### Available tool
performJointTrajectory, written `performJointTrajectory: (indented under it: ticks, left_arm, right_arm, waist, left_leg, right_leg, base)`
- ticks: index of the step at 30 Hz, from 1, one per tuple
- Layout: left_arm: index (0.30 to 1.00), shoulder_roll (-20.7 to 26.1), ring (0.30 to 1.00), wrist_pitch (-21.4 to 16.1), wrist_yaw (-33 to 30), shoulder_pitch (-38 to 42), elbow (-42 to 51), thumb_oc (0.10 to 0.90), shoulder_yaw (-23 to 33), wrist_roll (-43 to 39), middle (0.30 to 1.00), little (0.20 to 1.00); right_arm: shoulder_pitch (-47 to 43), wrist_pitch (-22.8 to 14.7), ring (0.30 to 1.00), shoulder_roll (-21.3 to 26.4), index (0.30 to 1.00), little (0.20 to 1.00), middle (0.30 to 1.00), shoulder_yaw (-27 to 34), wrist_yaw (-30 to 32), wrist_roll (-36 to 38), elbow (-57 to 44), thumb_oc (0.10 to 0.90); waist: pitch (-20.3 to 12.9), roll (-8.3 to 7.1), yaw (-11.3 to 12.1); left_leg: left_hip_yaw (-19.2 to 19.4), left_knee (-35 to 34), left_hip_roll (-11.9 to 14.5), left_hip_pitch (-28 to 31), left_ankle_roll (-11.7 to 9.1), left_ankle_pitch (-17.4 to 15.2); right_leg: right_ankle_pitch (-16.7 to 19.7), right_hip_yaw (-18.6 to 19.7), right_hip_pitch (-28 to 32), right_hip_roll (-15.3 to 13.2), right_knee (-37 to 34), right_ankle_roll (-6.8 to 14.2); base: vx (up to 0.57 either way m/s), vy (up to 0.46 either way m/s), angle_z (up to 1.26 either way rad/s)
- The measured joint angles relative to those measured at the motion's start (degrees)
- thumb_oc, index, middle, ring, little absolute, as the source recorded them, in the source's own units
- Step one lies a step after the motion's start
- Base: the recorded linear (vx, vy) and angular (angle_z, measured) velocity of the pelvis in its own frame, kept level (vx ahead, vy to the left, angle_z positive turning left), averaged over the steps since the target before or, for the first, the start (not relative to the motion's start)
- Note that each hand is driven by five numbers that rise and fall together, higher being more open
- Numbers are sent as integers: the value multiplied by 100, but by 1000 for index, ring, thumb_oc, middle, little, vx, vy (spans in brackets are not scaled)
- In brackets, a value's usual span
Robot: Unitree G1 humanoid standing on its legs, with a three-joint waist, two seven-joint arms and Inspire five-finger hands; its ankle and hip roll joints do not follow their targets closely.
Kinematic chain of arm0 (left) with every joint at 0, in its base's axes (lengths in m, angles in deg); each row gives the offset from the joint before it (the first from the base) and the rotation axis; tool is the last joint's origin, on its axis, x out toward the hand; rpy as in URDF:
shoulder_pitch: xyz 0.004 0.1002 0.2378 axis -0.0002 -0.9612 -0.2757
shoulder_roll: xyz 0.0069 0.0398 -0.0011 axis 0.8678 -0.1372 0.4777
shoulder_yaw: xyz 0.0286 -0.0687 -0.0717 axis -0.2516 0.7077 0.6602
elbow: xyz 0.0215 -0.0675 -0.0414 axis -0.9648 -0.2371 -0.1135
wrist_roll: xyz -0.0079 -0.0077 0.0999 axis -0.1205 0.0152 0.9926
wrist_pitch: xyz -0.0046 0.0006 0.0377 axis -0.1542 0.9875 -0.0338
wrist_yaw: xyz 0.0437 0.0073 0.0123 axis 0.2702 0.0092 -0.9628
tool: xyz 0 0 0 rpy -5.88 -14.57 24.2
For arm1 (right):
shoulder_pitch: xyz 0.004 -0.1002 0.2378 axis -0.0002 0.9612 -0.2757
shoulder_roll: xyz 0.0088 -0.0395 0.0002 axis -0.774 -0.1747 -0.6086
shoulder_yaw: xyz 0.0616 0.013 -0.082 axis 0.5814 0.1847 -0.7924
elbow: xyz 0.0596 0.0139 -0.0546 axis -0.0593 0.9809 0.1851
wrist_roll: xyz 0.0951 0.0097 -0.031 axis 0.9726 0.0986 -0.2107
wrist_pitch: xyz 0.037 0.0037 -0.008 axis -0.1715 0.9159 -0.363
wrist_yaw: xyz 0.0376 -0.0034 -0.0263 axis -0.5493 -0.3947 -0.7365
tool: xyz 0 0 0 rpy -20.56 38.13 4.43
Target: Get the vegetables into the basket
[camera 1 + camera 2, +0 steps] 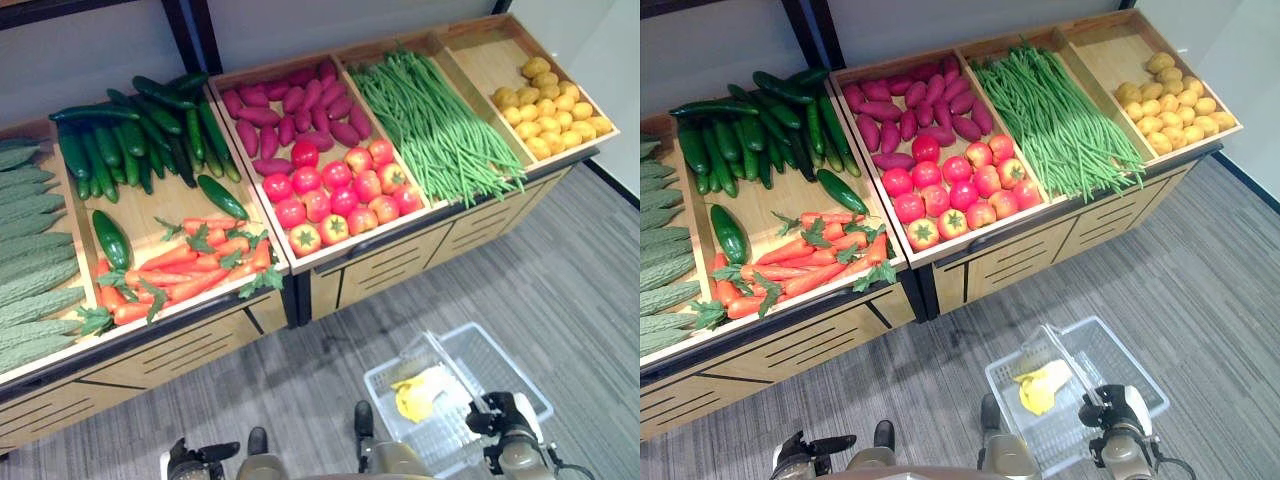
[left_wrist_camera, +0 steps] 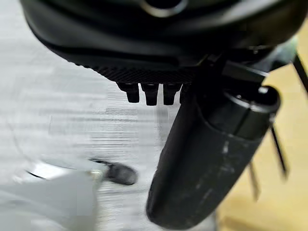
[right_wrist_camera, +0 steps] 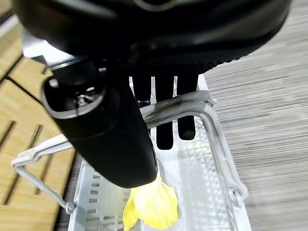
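Basket (image 1: 470, 385) in right hand before stand (image 1: 380, 265); tomatoes (image 1: 340, 195) between carrots (image 1: 190, 265) and beans (image 1: 435, 125).

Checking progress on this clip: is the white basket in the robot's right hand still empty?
No: the white basket in the robot's right hand already holds a yellow item, seen in both eye views and the right wrist view.

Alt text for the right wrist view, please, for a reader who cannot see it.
The robot's right hand hangs over a clear plastic basket held above grey carpet, its fingers hooked round the basket's metal handle. A yellow item lies inside the basket, and a wooden display front stands beside it.
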Motion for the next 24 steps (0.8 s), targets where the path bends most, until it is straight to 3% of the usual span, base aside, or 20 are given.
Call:
performJointTrajectory:
  ticks: [1, 3, 6, 13, 17, 19, 20, 22, 24]
  left_arm:
    - [1000, 86, 1000, -133, -286, 107, -164, 900, 652, -536, 1000, 1000]
    - [1000, 387, 1000, -234, -427, 189, -547, 900, 1256, -1119, 1000, 1000]
    - [1000, 1076, 1000, -345, -827, -31, -946, 900, 1732, -1873, 1000, 1000]
    - [1000, 1820, 1000, -376, -1226, -102, -603, 900, 1750, -1941, 1000, 1000]
    - [1000, 2205, 1000, -420, -1689, 18, 98, 900, 1749, -1507, 1000, 1000]
    - [1000, 2408, 1000, -525, -2287, -162, 1924, 900, 1286, -363, 1000, 1000]
    - [1000, 2463, 1000, -360, -2686, -275, 3203, 900, 1249, 193, 1000, 1000]
    - [1000, 2664, 1000, -543, -2906, -204, 3752, 900, 1091, 1063, 1000, 1000]
    - [1000, 2769, 1000, -469, -2964, -232, 4204, 900, 1014, 1427, 1000, 1000]
  right_arm:
    - [106, -1, 300, -10, 300, 300, 300, -9, -6, 6, 61, 400]
    - [157, 10, 300, -9, 300, 300, 300, -64, -37, 20, 88, 400]
    - [366, 29, 300, -7, 300, 300, 300, -216, -48, 93, 77, 400]
    - [437, 51, 300, -5, 300, 300, 300, -235, -92, 88, 82, 400]
    - [433, -12, 300, -5, 300, 300, 300, -235, -82, 83, 73, 400]
    - [551, -94, 300, -6, 300, 300, 300, -231, -40, 74, 51, 400]
    - [593, -150, 300, -13, 300, 300, 300, -203, -20, 61, 35, 400]
    - [578, -175, 300, -10, 300, 300, 300, -192, -11, 33, 68, 400]
    - [550, -189, 300, -7, 300, 300, 300, -146, 12, 32, 56, 400]
  waist:
    - [-66, 65, -5]
    - [-126, 73, -23]
    - [-274, 40, -136]
    - [-408, -115, -127]
    - [-468, -192, -116]
    - [-429, -231, 22]
    - [-400, -249, 82]
    - [-386, -242, 67]
    - [-366, -226, 58]
  left_leg:
    - [72, -74, -14, 68, -79, -53]
    - [144, -77, -97, 131, 9, -124]
    - [280, -102, -220, 210, 59, -159]
    - [360, -104, -280, 211, 90, -158]
    - [356, -105, -299, 203, 95, -153]
    - [278, -105, -299, 155, 74, -127]
    - [238, -105, -295, 129, 40, -106]
    - [127, -99, -292, 100, 31, -88]
    - [111, -85, -290, 100, 30, -88]
  right_leg:
    - [34, 39, 3, -45, 0, 42]
    - [50, 89, 15, -123, 0, 66]
    - [94, 169, 2, -237, 0, 121]
    - [130, 231, -27, -290, 0, 160]
    - [133, 218, -29, -314, 0, 163]
    - [140, 145, -30, -325, 0, 175]
    - [175, 94, -10, -331, 0, 236]
    - [163, -2, 0, -340, 0, 239]
    - [161, -25, 21, -340, 0, 240]
  base:
    - [13, 24, -13]
    - [11, 32, -22]
    - [-14, 61, -21]
    - [-17, 30, -5]
    - [-21, 20, 3]
    - [-22, -14, 16]
    - [-26, -26, 21]
    - [-8, -8, 20]
    - [-7, 7, 7]
